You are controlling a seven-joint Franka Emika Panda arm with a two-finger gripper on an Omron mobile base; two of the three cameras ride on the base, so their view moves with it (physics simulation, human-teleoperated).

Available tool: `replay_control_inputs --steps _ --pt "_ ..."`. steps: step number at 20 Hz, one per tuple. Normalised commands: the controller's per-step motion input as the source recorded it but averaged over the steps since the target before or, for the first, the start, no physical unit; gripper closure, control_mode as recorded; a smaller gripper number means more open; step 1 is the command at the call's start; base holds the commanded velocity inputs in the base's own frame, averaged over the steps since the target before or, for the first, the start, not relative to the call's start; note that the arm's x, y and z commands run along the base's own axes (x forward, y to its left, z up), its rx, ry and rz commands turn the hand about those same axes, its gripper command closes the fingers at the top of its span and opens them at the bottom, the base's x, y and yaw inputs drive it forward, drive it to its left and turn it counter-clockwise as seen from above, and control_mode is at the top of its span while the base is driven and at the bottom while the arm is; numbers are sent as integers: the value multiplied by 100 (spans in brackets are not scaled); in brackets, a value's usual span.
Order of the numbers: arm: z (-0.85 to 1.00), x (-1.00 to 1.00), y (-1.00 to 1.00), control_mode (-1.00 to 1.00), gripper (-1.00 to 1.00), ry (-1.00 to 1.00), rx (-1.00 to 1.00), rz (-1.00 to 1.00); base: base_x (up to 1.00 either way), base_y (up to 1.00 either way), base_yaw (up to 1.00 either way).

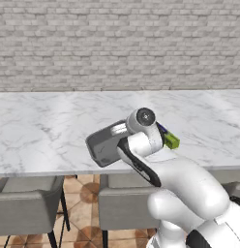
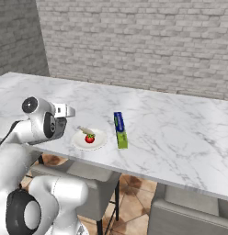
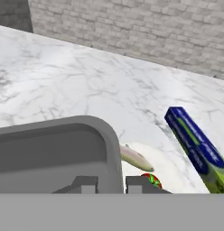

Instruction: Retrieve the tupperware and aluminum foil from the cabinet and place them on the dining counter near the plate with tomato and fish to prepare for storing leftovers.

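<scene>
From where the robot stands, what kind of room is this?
Most likely a rendered kitchen's dining area: a long marble counter with grey chairs tucked under it, a brick wall behind, and a plate of leftover food beside a foil box.

base views: behind arm, facing dining counter (image 1: 39, 126) | hand view: close over it

I see the plate (image 2: 89, 140) on the counter (image 2: 171, 133) near its front edge — tomato (image 2: 89, 138) and fish (image 2: 83, 131) on it, foil (image 2: 120, 130) just right, tub (image 1: 106, 144) left.
</scene>
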Motion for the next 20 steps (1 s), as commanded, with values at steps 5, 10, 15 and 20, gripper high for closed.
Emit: replay_control_inputs --steps 5,10,15,20 --pt "-45 100 71 -100 100 11 -5 3 0 0 0" --pt "-42 100 57 -100 100 11 -3 2 0 0 0" --pt "-42 100 37 -100 100 13 0 0 0 0 0" --pt "-59 86 35 -100 100 11 -3 0 0 0 0"
